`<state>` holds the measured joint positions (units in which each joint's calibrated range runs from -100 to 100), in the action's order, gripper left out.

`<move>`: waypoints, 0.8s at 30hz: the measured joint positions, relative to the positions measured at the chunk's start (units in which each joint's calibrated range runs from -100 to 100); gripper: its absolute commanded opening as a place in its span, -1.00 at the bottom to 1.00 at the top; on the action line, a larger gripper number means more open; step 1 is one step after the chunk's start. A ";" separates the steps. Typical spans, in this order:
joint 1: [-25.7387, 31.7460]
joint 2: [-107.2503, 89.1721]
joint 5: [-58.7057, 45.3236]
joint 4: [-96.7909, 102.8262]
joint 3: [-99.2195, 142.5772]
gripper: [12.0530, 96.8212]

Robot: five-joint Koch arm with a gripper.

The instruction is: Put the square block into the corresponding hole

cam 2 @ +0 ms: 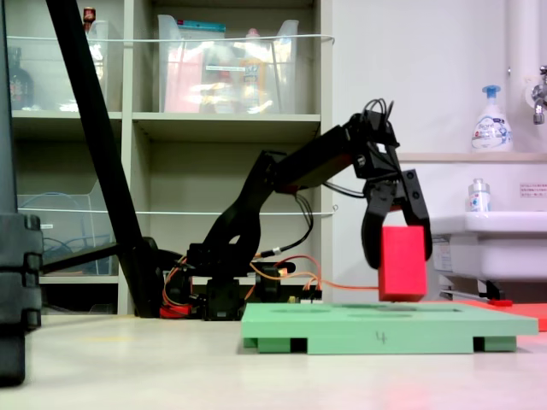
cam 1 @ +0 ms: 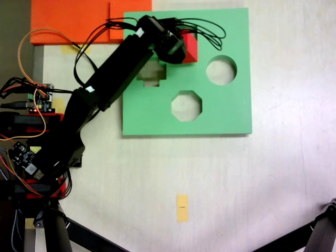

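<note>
Side-on fixed view: claw [cam 2: 395,229] grasps the red block [cam 2: 402,263], jaws clamped on either flank. The block hangs just above the green board [cam 2: 389,325], a thin gap under it, which the top-down fixed view cannot show. From above, the block [cam 1: 190,47] sits near the board's [cam 1: 220,110] upper edge, covering whatever cutout lies beneath (square hole not visible). That view gives the count: one round hole [cam 1: 221,70], one octagonal hole [cam 1: 186,105], one stepped hole [cam 1: 153,75] partly under the arm. One block. Two orange slabs [cam 1: 73,21], overlapping, at top left. Several yellow tape strips [cam 1: 182,208].
</note>
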<state>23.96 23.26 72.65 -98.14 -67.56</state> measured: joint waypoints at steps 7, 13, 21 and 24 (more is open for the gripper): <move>1.03 1.23 1.47 0.69 0.00 -0.73; 1.76 2.74 1.86 3.23 0.00 -0.73; 1.95 3.97 2.10 7.93 0.00 -0.73; 1.95 4.92 2.10 8.13 -0.20 -0.73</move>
<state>25.91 28.18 74.75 -90.01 -67.76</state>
